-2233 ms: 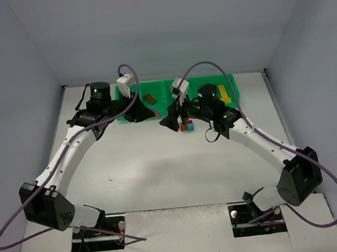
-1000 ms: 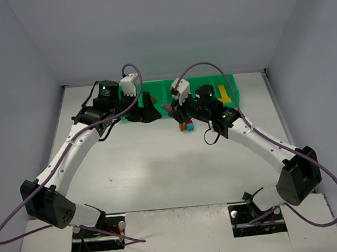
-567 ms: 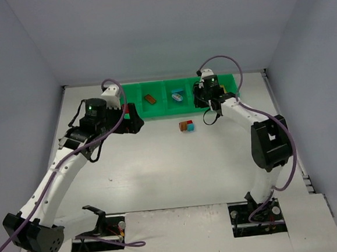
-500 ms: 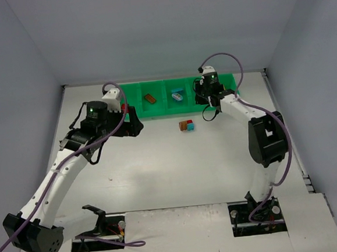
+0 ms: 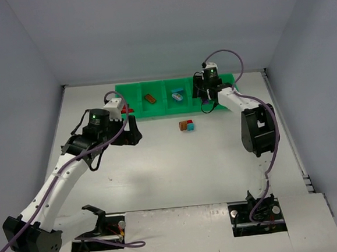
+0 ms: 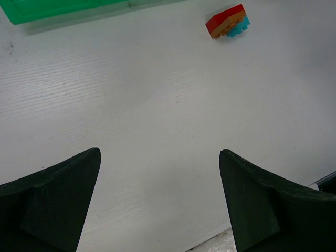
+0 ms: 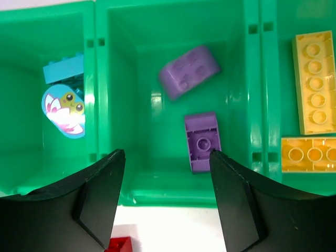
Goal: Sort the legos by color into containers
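Right fingers (image 7: 94, 202) spread, empty, above tray (image 7: 100, 79) compartment holding two purple bricks (image 7: 189, 71). Left fingers (image 6: 52, 202) also apart, empty. Red-brown-cyan cluster (image 5: 186, 126) on worktop (image 5: 178, 172), just near of tray. Next, probably: grasp cluster, separate colours.

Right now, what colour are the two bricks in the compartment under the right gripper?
Purple, both bricks. Clearest in the right wrist view.

White table (image 5: 172, 166), fine grain showing in the left wrist view. Grey-blue walls (image 5: 149, 34) on 3 sides. Small dark speck (image 5: 109, 178) left of centre.
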`<control>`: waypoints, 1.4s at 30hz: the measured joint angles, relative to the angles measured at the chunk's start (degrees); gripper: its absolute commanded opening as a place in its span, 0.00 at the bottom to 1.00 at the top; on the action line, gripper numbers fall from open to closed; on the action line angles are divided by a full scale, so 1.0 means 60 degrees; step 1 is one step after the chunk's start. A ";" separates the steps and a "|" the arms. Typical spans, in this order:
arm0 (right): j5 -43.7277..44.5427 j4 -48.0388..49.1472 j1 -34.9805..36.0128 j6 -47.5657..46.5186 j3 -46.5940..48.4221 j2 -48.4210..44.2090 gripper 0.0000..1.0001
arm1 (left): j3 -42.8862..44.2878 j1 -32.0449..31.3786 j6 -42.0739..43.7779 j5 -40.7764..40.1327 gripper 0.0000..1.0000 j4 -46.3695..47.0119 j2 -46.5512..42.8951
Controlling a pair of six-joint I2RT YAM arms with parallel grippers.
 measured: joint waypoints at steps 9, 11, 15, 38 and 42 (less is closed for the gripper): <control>-0.0251 0.0295 0.1362 -0.0382 -0.2798 -0.2772 0.61 | 0.0000 0.0000 -0.0011 0.0226 0.88 0.0368 0.0841; -0.0288 0.0444 0.1905 -0.0357 -0.3308 -0.3468 0.62 | 0.0000 0.0000 -0.0011 0.0277 0.88 0.0433 0.1042; -0.0288 0.0812 0.2503 -0.0182 -0.3974 -0.4127 0.63 | 0.0062 0.0000 -0.0011 0.0324 0.88 0.0525 0.1366; 0.0466 0.0954 0.1690 0.0678 -0.4579 -0.3563 0.09 | 0.0266 0.0000 -0.0007 0.0430 0.88 0.0561 0.1475; 0.0335 0.0947 0.1381 0.0590 -0.4233 -0.3034 0.01 | 0.0262 0.0000 -0.0007 0.0430 0.88 0.0561 0.1475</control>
